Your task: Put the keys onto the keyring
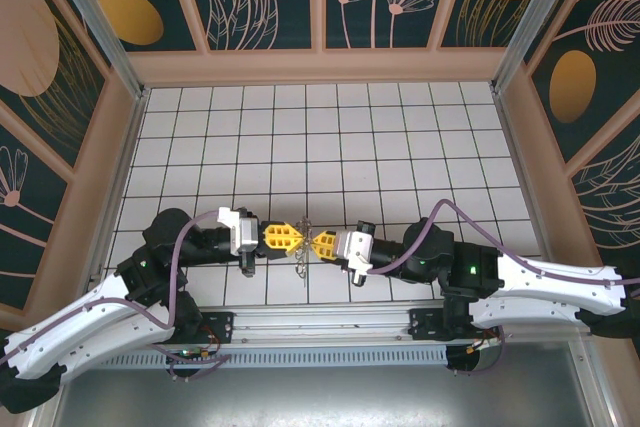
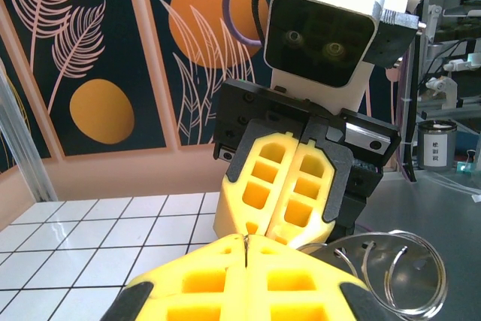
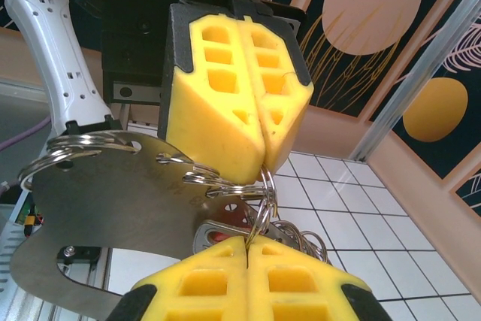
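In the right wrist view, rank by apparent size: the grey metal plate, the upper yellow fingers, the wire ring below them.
1. grey metal plate, close to the camera
2. upper yellow fingers
3. wire ring

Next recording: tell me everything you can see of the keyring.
The keyring is a cluster of thin silvery wire rings linked together, held up above the white tiled table. The left gripper pinches it from one side and the right gripper from the other, both shut, tips almost meeting. A flat grey metal plate appears hooked on its rings.
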`<state>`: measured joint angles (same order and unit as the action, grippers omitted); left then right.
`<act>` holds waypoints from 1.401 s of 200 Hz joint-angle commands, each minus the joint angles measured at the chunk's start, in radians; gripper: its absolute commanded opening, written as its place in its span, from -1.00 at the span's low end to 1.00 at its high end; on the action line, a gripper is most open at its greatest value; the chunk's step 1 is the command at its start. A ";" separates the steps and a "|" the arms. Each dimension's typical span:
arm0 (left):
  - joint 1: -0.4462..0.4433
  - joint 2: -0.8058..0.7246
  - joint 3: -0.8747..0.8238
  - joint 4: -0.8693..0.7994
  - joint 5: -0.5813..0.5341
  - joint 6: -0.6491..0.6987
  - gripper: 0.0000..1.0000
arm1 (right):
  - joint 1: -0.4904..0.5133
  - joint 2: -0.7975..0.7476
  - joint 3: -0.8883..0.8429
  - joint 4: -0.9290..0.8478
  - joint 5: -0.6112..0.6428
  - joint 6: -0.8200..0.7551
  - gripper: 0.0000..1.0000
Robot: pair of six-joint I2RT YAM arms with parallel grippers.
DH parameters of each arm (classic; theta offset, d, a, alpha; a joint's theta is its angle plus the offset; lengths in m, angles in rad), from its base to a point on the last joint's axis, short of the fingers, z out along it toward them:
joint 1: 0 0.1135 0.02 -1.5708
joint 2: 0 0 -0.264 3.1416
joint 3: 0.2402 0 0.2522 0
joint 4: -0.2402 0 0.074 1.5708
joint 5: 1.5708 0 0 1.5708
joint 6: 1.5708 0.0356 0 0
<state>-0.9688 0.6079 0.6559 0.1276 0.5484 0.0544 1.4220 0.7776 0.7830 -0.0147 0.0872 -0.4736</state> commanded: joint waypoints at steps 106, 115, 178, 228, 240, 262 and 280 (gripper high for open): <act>0.001 -0.054 -0.008 0.067 0.013 -0.021 -1.00 | -0.002 0.078 0.064 -0.045 0.054 -0.006 -1.00; 0.001 -0.059 -0.011 0.066 0.009 -0.021 -1.00 | -0.001 0.076 0.064 -0.046 0.054 -0.005 -1.00; 0.001 -0.071 -0.012 0.048 -0.002 -0.019 -1.00 | 0.003 0.058 0.061 -0.038 0.047 -0.009 -1.00; 0.001 -0.066 -0.010 0.044 0.015 -0.013 -1.00 | 0.013 -0.019 0.020 0.056 -0.014 -0.016 -0.41; 0.002 -0.064 -0.009 0.044 0.023 -0.013 -1.00 | 0.014 -0.024 0.017 0.063 -0.023 -0.015 -0.38; 0.002 -0.052 -0.001 0.046 0.043 -0.011 -1.00 | 0.013 -0.009 0.019 0.065 -0.026 -0.012 -0.36; 0.002 -0.045 0.004 0.047 0.055 -0.014 -1.00 | 0.012 0.006 0.024 0.064 -0.022 -0.011 -0.35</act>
<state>-0.9672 0.5579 0.6460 0.1303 0.5663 0.0471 1.4284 0.7670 0.8162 0.0055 0.0765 -0.4919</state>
